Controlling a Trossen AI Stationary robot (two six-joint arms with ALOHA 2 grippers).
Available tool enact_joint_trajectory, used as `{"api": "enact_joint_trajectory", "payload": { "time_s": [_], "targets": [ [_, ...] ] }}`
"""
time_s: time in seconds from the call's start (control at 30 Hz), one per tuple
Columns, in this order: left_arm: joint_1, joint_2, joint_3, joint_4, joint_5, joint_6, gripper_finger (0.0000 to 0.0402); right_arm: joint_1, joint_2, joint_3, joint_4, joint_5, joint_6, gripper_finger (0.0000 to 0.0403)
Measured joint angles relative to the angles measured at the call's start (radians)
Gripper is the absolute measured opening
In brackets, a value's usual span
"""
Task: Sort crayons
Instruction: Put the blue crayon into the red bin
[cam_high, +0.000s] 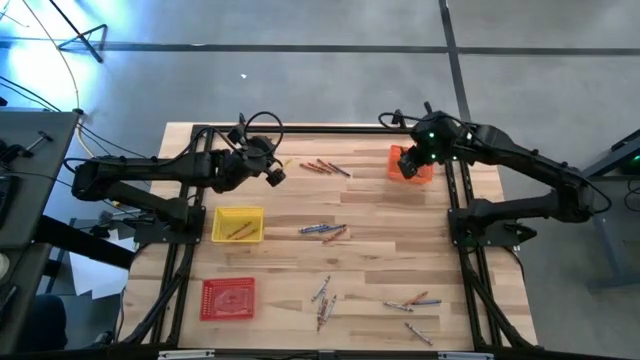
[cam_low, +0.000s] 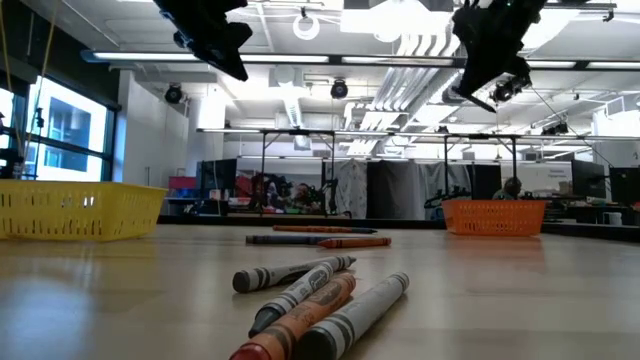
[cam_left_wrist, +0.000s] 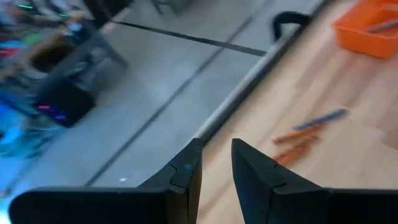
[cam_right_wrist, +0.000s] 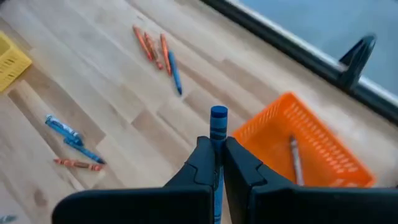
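The right pincer (cam_right_wrist: 219, 163) is pinching a blue crayon (cam_right_wrist: 218, 124) that stands up between its fingers, and it hangs above the wooden surface (cam_high: 370, 235) just beside the orange tray (cam_high: 412, 164), on the side toward the yellow tray (cam_high: 238, 224). The orange tray sits at the far right corner of the surface and already holds a grey crayon (cam_right_wrist: 295, 157) lying along its floor. The left pincer (cam_left_wrist: 216, 163) hovers well to the left of the orange tray, raised over the far edge of the surface; its fingers stand a little apart with nothing between them. Between the two pincers, just left of the orange tray, a small cluster of orange and red crayons with one blue one (cam_high: 324, 168) lies on the surface. Farther from the orange tray, toward the middle of the surface, lie more blue and red crayons (cam_high: 325, 231), just to the right of the yellow tray, which itself holds a couple of sticks. The red tray (cam_high: 228, 298) sits at the near left corner, diagonally farthest from the orange tray. Along the near edge, well below the orange tray, loose grey, red and blue crayons (cam_high: 322, 300) are scattered in two groups, the other (cam_high: 412, 303) nearer the right side.
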Motion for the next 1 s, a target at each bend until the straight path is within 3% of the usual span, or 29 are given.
{"api": "enact_joint_trajectory", "payload": {
  "time_s": [0.13,0.27,0.43,0.57,0.83,1.0],
  "targets": [
    [0.0,0.0,0.0,0.071,-0.223,0.096,0.0074,-0.01,0.0,0.0,0.045,0.045,-0.045,0.0001],
    [0.001,0.0,0.0,0.218,-0.371,0.359,0.0074,-0.031,0.002,-0.003,0.086,0.124,-0.055,0.0001],
    [0.023,0.0,0.0,0.443,-0.264,0.751,0.0074,-0.078,0.002,-0.003,0.118,0.13,-0.061,0.0001],
    [0.066,0.0,0.0,0.579,-0.158,0.958,0.0074,-0.129,0.002,-0.004,0.204,0.129,-0.153,0.0001],
    [0.174,0.0,0.0,0.789,-0.097,0.875,0.0074,-0.199,0.002,-0.004,0.419,0.068,-0.158,0.0],
    [0.245,0.0,0.0,0.821,-0.039,0.877,0.0074,-0.215,0.0,-0.004,0.41,0.042,-0.059,0.0]
  ]
}}
